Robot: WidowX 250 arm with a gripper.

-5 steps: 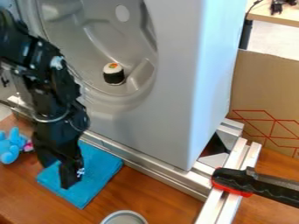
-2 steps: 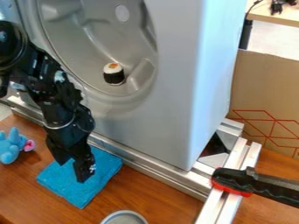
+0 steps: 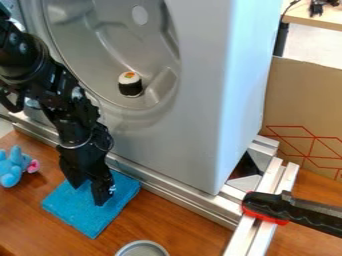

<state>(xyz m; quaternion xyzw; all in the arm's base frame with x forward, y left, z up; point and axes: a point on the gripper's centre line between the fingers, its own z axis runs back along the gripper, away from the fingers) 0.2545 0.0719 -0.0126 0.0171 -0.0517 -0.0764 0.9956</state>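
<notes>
The black gripper [image 3: 87, 194] hangs open over the blue cloth [image 3: 93, 220], its two fingers apart with nothing seen between them. Whether its tips touch the cloth cannot be told. The cloth lies flat on the wooden table beside the metal rail. To the left of the gripper sits a light blue plush toy [image 3: 11, 172] with a pink part. A sushi roll toy [image 3: 130, 84], black below and white on top, stands inside the round grey drum opening [image 3: 107, 55] of the machine.
The grey machine body [image 3: 200, 100] rises behind the arm, on a metal rail [image 3: 180, 198]. A black and red clamp [image 3: 267, 208] grips the frame at right. At the bottom edge is a round grey container [image 3: 142, 249]. A cardboard panel [image 3: 304, 100] stands at right.
The arm and its open gripper have shifted right over the cloth, with the fingertips slightly higher in the view. The cloth, the plush toy and the sushi roll toy have stayed put.
</notes>
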